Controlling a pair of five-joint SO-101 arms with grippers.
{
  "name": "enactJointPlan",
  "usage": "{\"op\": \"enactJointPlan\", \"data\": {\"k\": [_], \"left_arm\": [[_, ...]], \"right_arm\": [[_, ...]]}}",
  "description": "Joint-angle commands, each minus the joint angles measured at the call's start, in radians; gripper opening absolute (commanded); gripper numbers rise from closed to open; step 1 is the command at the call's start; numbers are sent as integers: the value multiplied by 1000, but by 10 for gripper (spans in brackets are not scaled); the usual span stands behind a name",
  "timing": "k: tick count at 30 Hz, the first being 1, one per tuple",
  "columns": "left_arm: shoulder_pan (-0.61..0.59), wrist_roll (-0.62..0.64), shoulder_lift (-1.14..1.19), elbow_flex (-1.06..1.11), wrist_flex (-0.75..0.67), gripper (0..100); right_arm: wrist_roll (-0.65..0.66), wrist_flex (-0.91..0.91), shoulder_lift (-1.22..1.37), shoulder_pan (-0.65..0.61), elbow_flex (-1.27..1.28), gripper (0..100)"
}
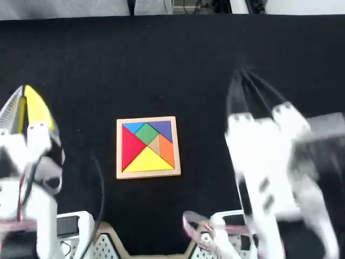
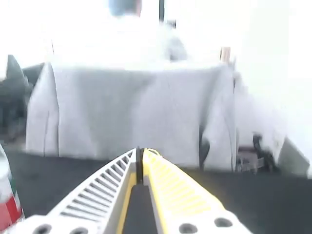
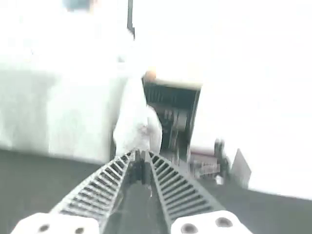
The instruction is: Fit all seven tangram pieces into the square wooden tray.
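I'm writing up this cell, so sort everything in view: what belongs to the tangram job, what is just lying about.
Job: square wooden tray; seven tangram pieces, all seated in it; left hand, shut; right hand, shut.
Lying about: black table cover; grey draped cloth behind; red-and-white object, partly cropped.

Black worktop below; grey draped cloth past its far edge; red-and-white object nearby; dark rack behind.

Black tablecloth; grey draped sheet behind; bright white wall, strong light
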Motion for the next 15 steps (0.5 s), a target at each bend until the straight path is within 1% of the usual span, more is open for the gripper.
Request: {"op": "enactJointPlan", "data": {"k": [1, 3, 5, 7, 10, 11, 13, 15], "left_arm": [[16, -8, -146, 2, -17, 34], [16, -8, -249, 22, 6, 34], [16, -8, -350, 53, 64, 48], [16, -2, -350, 15, 176, 80], [19, 2, -338, -125, 410, 116], [36, 15, -338, -171, 456, 127], [97, 61, -336, -229, 466, 153], [165, 74, -336, -231, 466, 182]], "right_arm": [[11, 2, -254, 18, 53, 12], [11, 3, -400, 18, 102, 12], [11, 17, -552, 20, 173, 12], [11, 89, -627, 23, 193, 12], [5, 288, -582, 38, 134, 12], [5, 328, -590, 43, 111, 12], [3, 334, -601, 43, 82, 12], [3, 305, -601, 43, 59, 12]]}}
